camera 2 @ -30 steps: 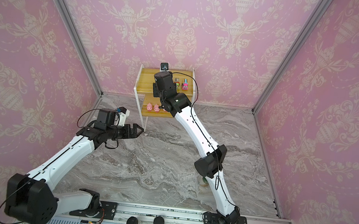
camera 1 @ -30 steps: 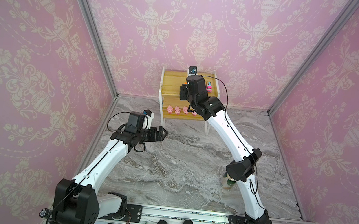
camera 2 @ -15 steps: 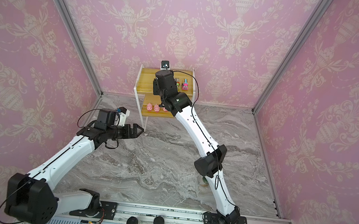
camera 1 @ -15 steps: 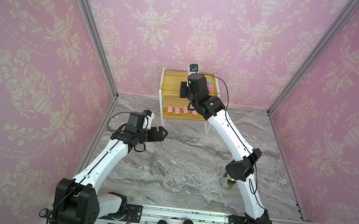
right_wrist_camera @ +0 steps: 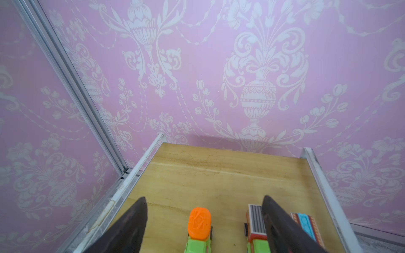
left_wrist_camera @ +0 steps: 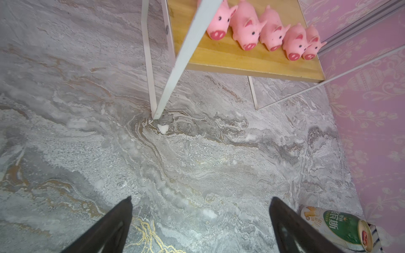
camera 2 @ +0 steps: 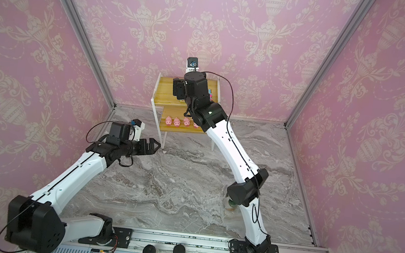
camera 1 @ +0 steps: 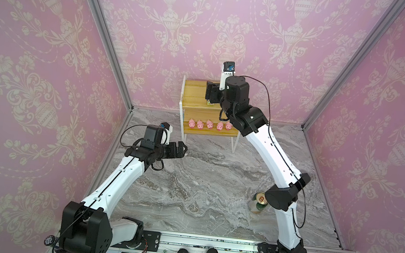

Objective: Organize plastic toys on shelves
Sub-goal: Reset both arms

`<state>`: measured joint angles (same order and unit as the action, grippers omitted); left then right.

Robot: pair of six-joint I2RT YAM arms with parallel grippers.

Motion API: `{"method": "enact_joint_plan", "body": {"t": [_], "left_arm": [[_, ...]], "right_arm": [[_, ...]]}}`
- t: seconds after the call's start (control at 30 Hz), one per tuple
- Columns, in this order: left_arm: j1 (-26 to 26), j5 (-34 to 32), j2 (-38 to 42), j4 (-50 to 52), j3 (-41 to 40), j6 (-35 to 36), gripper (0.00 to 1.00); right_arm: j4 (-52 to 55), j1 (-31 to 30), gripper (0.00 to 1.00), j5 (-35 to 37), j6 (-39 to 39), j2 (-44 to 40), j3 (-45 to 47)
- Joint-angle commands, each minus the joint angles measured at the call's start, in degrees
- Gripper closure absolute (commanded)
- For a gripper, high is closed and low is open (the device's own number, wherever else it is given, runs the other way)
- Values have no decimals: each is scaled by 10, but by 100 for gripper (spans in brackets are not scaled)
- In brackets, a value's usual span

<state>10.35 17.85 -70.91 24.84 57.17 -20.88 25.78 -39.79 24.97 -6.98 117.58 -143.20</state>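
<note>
In both top views we are seeing the shelves [camera 1: 197, 94] standing on the marble tabletop [camera 1: 202, 184] against the back wall. Five pink pigs [camera 1: 209, 124] are sitting in a row on the lower board. The right gripper [camera 1: 211, 93] is hanging over the upper board, and from up here we cannot tell how its jaws are standing. The left gripper [camera 1: 183, 147] is hovering over the tabletop just in front of the rack's left leg, spread open and grasping nothing. A green-gold can [camera 1: 256, 203] is standing near the right arm's elbow, well apart from the shelves.

Through the left wrist view we are looking past two dark fingers [left_wrist_camera: 118, 219] held wide apart, with only bare marble lying between them. The pigs are crowding side by side, snouts pointing toward the front edge of the lower board.

Through the right wrist view we are looking down on the upper board. The fingers are standing wide apart, grasping nothing. The orange-green truck [right_wrist_camera: 199, 225] is standing free between them, touching neither. The brown-green truck [right_wrist_camera: 254, 221] is sitting just beside it, partly behind one finger, and we cannot tell whether they are touching. The pink-blue truck [right_wrist_camera: 305, 222] is sitting beyond that finger, near the side rail.
</note>
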Motion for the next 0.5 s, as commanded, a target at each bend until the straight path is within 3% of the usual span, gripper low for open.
{"method": "enact_joint_plan", "body": {"t": [0.0, 0.2, 0.47], "left_arm": [[-8, -51, 26, 12, 37, 23, 1], [-57, -141, 82, -9, 33, 28, 1], [-90, -307, 151, -96, -95, 42, 1]], "right_arm": [[-78, 12, 10, 14, 33, -145, 112], [-141, 59, 0, 56, 50, -408, 462], [-180, 106, 0, 114, 56, -722, 909]]}}
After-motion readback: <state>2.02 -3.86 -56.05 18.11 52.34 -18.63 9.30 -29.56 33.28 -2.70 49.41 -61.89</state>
